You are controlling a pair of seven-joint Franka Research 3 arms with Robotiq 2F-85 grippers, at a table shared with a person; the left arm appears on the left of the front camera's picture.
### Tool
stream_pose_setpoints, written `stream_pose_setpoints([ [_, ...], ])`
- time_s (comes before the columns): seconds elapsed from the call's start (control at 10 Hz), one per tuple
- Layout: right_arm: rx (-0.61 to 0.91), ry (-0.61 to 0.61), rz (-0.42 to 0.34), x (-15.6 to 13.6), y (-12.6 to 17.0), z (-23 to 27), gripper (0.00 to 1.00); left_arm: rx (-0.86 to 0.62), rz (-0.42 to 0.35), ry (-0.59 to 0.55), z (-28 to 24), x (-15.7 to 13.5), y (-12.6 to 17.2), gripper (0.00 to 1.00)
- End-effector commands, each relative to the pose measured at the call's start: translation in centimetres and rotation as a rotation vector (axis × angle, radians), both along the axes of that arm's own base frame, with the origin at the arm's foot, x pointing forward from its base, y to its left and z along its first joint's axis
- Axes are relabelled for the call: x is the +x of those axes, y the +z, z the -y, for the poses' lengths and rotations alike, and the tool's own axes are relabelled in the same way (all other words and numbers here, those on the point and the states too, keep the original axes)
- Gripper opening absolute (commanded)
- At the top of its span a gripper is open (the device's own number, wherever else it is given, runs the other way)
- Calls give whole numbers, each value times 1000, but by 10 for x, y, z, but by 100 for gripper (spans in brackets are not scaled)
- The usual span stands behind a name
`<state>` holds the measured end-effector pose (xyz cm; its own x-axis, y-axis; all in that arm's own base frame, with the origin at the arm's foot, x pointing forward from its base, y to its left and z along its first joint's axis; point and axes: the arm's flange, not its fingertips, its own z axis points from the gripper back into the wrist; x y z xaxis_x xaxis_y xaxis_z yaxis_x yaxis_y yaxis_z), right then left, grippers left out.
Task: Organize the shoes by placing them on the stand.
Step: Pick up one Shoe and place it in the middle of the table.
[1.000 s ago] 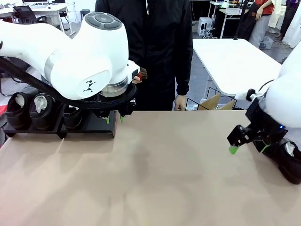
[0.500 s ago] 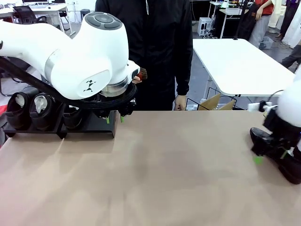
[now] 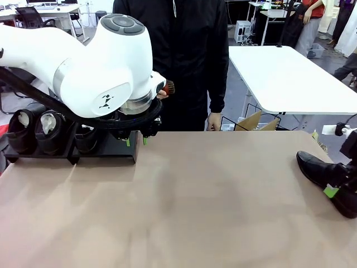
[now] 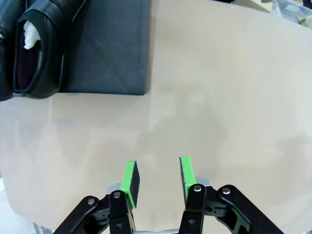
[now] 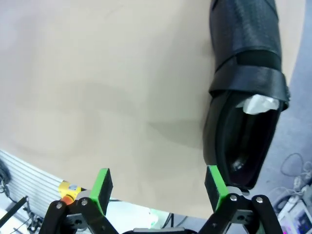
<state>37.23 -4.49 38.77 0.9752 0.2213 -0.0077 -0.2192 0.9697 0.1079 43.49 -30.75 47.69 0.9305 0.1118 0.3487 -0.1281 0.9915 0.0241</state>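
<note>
1. The right gripper [image 5: 156, 187] has its jaws spread wide and holds nothing. The loose shoe [image 5: 246, 92] lies on the table [image 3: 212, 206] beside it, with the heel just at one green pad [image 5: 214, 183].
2. In the front view this shoe [image 3: 329, 178] lies near the right edge of the table, toe pointing to the middle, and the right gripper [image 3: 334, 192] is low at its heel. White paper [image 5: 258, 103] is stuffed inside it.
3. The left gripper [image 4: 157, 176] is half open, with nothing between its pads, above bare table near the stand [image 4: 112, 48].
4. Three more shoes [image 3: 47, 131] sit on the stand [image 3: 106, 148] at the far left; one [image 4: 36, 46] sits on the platform's left part, with free space beside it.
5. The big left arm [image 3: 83, 61] hides part of the stand from the front. A person in a black jacket [image 3: 184, 56] stands at the far side.
</note>
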Motion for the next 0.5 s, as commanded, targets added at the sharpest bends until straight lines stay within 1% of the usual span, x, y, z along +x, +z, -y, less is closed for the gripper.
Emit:
stream_pose_setpoints([
  [0.0,9,-16,0,-1,0,8,100,5,5,-1,-1,1,1,47],
  [0.1,-42,73,57,8,-10,-6,100,5,5,-1,-1,1,1,47],
  [0.2,-42,99,76,18,-20,-11,100,5,5,-1,-1,1,1,47],
  [0.4,-53,101,99,31,-22,-7,100,5,5,-1,-1,1,1,47],
])
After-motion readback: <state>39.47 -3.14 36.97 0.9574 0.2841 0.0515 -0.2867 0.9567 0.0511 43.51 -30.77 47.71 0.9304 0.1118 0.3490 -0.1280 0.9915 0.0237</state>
